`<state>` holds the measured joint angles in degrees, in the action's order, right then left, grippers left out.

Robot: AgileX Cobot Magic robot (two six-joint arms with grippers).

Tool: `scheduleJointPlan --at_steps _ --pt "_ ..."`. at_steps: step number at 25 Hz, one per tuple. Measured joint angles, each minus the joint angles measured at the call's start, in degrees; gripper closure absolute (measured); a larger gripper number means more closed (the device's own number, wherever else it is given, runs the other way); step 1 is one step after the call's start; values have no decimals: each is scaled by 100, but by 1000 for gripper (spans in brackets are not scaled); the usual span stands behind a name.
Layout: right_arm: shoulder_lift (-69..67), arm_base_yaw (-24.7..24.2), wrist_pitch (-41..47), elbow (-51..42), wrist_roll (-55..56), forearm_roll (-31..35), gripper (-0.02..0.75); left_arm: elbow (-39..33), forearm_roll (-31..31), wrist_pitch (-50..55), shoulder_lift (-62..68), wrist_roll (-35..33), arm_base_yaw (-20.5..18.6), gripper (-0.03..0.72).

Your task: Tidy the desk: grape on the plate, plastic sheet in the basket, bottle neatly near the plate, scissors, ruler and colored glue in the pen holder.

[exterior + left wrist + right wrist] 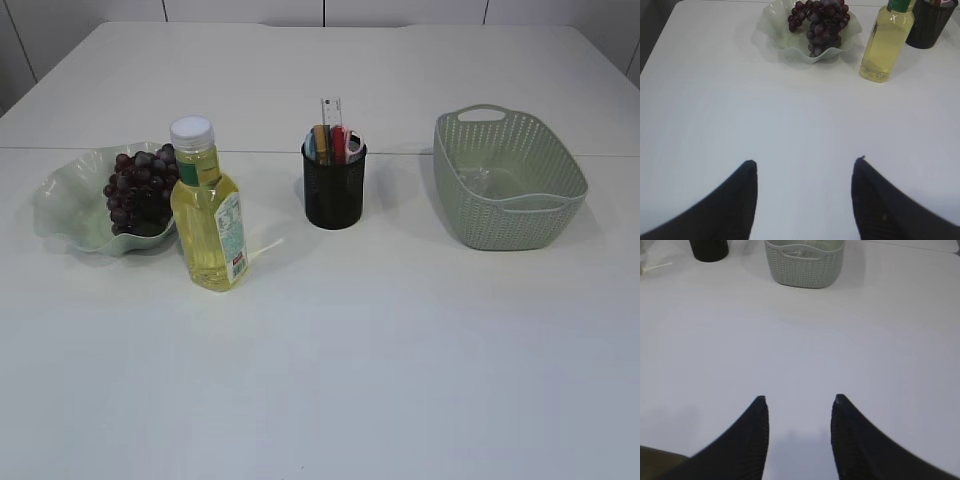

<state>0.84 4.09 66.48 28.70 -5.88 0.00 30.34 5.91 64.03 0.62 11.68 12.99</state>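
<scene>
Hovering well above bare bench point(320, 380), both empty: left hand point(805, 167) and right hand point(799, 402) are being held apart-fingered | grapes point(138, 190) lying on plate point(62, 205), bottle point(208, 215) standing beside | pen holder point(333, 185) contents crowded, hard to separate | basket point(510, 180) interior unclear

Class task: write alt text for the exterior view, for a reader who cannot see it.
A white table holds, left to right, grapes on a wavy green plate, an upright bottle of yellow liquid in front, a black pen holder with stationery, and a green basket.
</scene>
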Motion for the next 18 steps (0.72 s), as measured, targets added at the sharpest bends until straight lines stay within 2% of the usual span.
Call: scheduleJointPlan --at_steps 4,18 --pt "0 0 0 0 0 -213 406 0 20 0 0 0 0 253" --pt "0 21 0 0 -5 -223 414 0 22 -16 0 0 0 253"
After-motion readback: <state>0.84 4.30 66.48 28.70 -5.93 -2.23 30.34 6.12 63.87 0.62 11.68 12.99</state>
